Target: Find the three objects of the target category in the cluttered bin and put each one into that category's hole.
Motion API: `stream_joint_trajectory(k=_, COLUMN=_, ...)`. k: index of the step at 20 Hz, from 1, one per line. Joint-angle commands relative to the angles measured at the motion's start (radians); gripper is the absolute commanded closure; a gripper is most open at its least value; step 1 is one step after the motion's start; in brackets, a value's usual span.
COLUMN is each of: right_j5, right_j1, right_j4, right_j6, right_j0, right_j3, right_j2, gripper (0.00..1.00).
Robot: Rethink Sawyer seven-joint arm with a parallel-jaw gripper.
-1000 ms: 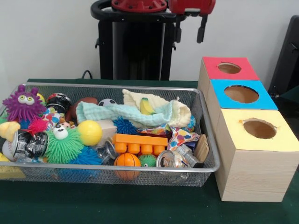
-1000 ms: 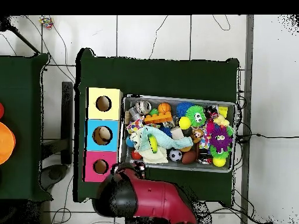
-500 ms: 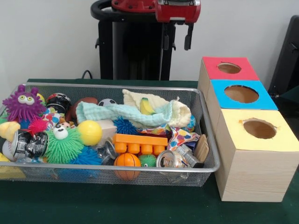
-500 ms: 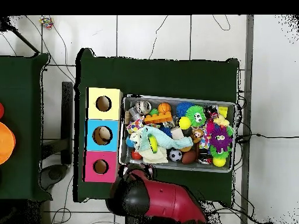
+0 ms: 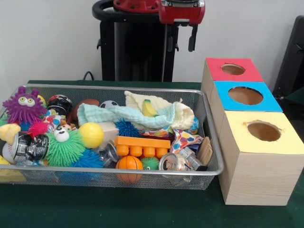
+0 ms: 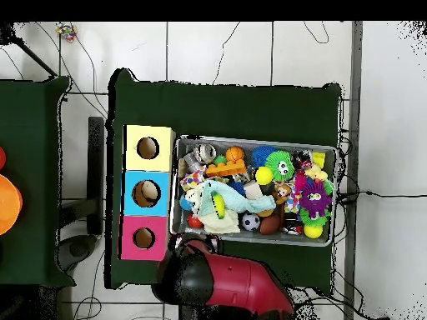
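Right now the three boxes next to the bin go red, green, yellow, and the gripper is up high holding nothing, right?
Not quite. The middle box is blue, not green; the front view shows it between the red box and the yellow box. The rest is right: they stand beside the bin, and the gripper hangs high and empty.

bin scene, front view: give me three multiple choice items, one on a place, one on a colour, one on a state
1. Where does the orange block lie in the bin?
A. near edge
B. far corner
C. outside it

2. Which colour tops the box nearest the camera?
A. red
B. blue
C. yellow

3. What is the end effector doing?
A. hanging open above the bin
B. gripping a ball
C. inside a hole

Answers: 1 A, it sits by the front wire rim; 2 C, yellow face lowest in view; 3 A, both fingers apart, nothing between.
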Motion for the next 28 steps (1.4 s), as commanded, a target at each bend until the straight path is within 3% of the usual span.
stream_joint_trajectory(k=1, right_j5=0.047, right_j1=0.067, right_j4=-0.033, right_j6=0.043, right_j0=-0.039, right_j3=-0.053, right_j2=0.074, gripper=0.0)
stream_joint_trajectory(k=9, right_j5=0.05, right_j1=0.123, right_j4=-0.054, right_j6=-0.007, right_j0=-0.094, right_j3=-0.109, right_j2=0.11, gripper=0.0)
stream_joint_trajectory(k=18, right_j5=0.134, right_j1=0.115, right_j4=-0.069, right_j6=-0.052, right_j0=-0.168, right_j3=-0.157, right_j2=0.16, gripper=0.0)
stream_joint_trajectory(k=28, right_j5=0.148, right_j1=0.114, right_j4=-0.095, right_j6=-0.063, right_j0=-0.233, right_j3=-0.158, right_j2=0.205, gripper=0.0)
